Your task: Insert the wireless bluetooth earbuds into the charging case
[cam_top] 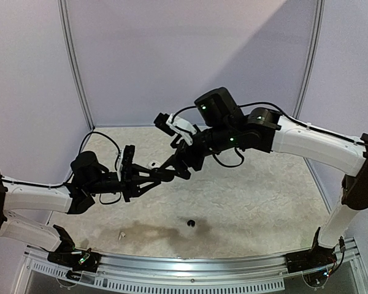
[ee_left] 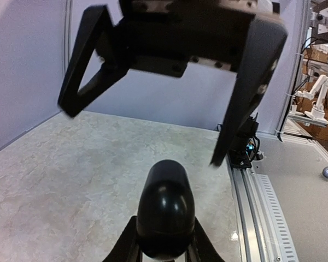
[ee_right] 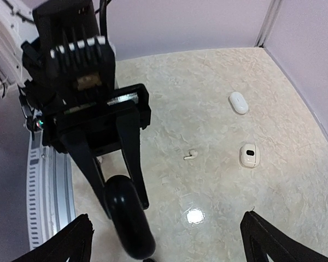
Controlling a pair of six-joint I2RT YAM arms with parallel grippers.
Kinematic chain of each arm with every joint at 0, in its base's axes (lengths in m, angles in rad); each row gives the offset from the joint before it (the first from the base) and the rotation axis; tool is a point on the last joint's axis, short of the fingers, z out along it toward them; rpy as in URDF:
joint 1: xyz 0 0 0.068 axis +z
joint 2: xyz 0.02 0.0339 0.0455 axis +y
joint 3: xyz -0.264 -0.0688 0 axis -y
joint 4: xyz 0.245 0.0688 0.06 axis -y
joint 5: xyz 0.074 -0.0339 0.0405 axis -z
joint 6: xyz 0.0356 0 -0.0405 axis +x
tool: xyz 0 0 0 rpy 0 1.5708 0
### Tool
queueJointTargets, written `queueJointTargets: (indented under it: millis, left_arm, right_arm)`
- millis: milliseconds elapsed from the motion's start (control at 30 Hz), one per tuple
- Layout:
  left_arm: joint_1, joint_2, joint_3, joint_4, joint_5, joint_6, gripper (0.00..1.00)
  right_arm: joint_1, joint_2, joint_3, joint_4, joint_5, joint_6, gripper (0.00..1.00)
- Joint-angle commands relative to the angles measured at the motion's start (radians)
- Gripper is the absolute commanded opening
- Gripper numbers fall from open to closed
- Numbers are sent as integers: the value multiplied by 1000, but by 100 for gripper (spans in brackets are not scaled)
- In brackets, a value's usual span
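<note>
Both arms meet above the middle of the table (cam_top: 264, 202), with bare marbled surface on all sides of them. The table is bounded by wall panels (cam_top: 190, 61) at the far edge and both sides and by a metal rail (cam_top: 190, 269) along the front. The left gripper (ee_left: 164, 248) is clamped on a glossy black charging case (ee_left: 164, 207) and holds it clear of the surface. Whether its lid is up cannot be told. The right gripper (ee_right: 165, 215) stands with its jaws wide apart and nothing between them, close to the case. The left wrist view shows it just above and beyond the case, not touching. Only the right wrist view shows a white earbud (ee_right: 191, 155) with a short stem lying loose on the table beyond the held case. It also shows a closed white case (ee_right: 238, 102) and a white case with a dark patch (ee_right: 250, 155), both nearer the far wall and well apart from the bud. Only the overhead view shows a black earbud (cam_top: 191, 222) lying alone on open surface in front of the grippers. It also shows a small white piece (cam_top: 121, 234) near the rail on the left. Whether that piece is the bud seen from the right wrist cannot be told.
</note>
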Motion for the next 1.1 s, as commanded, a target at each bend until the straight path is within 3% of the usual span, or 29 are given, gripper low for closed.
queueJointTargets:
  millis: [0, 233, 500, 633, 1067]
  left_arm:
    - [-4, -8, 11, 26, 88, 0, 0]
    - [-4, 0, 21, 20, 100, 3, 0]
    - [-7, 6, 35, -15, 159, 80, 0]
    - [-8, 5, 42, -74, 189, 137, 0]
    - [-7, 8, 43, -84, 188, 131, 0]
  right_arm:
    - [-15, 79, 40, -53, -52, -101, 92]
    - [-21, 80, 31, -74, -72, -127, 89]
    - [-44, 98, 54, -65, 54, -88, 81]
    - [-70, 85, 65, -39, 37, -49, 79]
    - [-79, 57, 67, -13, 11, -16, 77]
